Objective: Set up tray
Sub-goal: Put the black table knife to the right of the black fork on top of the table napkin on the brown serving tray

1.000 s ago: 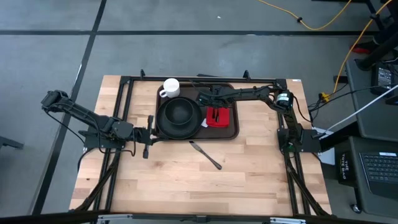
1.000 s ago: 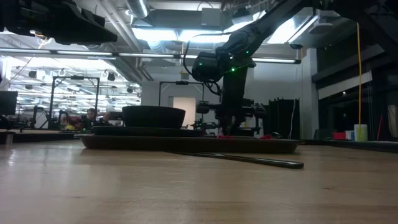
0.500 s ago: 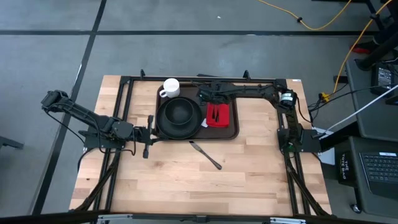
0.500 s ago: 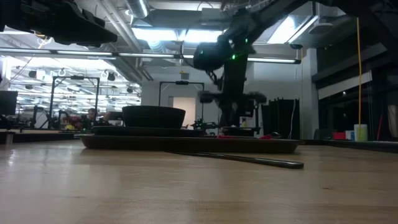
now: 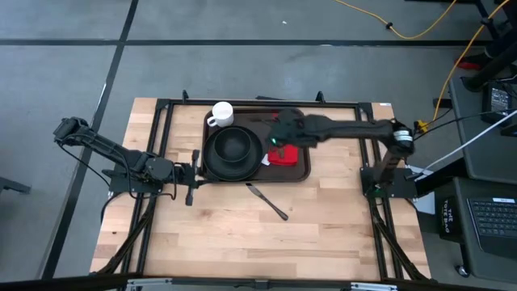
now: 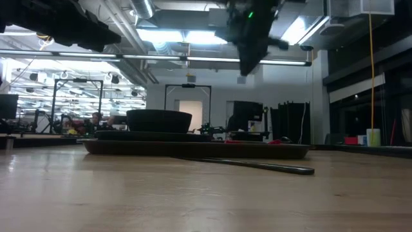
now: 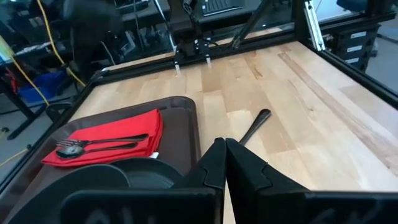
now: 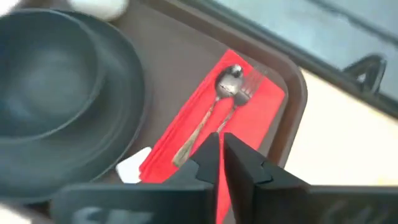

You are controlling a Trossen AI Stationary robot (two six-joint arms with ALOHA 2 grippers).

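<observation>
Wooden planks make up the table point(image 5: 242, 234), which stands on a grey floor, with a workshop of racks and ceiling lights showing behind it in the low view.

My right tool point(image 8: 221, 163) hangs above the right part of the tray point(image 5: 303, 172), fingers drawn together almost to touching and holding nothing. Its wrist view looks straight down past them onto a red napkin point(image 8: 249, 118) with a spoon point(image 8: 214, 102) and a fork point(image 8: 239, 99) lying side by side on it. From above my arm covers most of that napkin, and the cutlery cannot be made out there. At table height this tool point(image 6: 250, 42) is a dark shape high over the tray, clear of everything.

My left tool point(image 7: 224, 163) waits near the table's left edge, fingers pressed shut and empty, pointing toward the tray. Its wrist view catches the same napkin point(image 7: 109, 140) from the side.

Outward from there, the tray sits at the far middle of the table. A black plate point(image 5: 212, 166) with a black bowl point(image 5: 234, 145) on it fills its left part; a white mug point(image 5: 220, 114) stands at its far left corner. A small white piece point(image 8: 132, 167) lies between plate and napkin. A knife point(image 5: 266, 201) rests on the bare wood just in front of the tray; the low view shows it flat along the tray's near rim point(image 6: 193, 149).
</observation>
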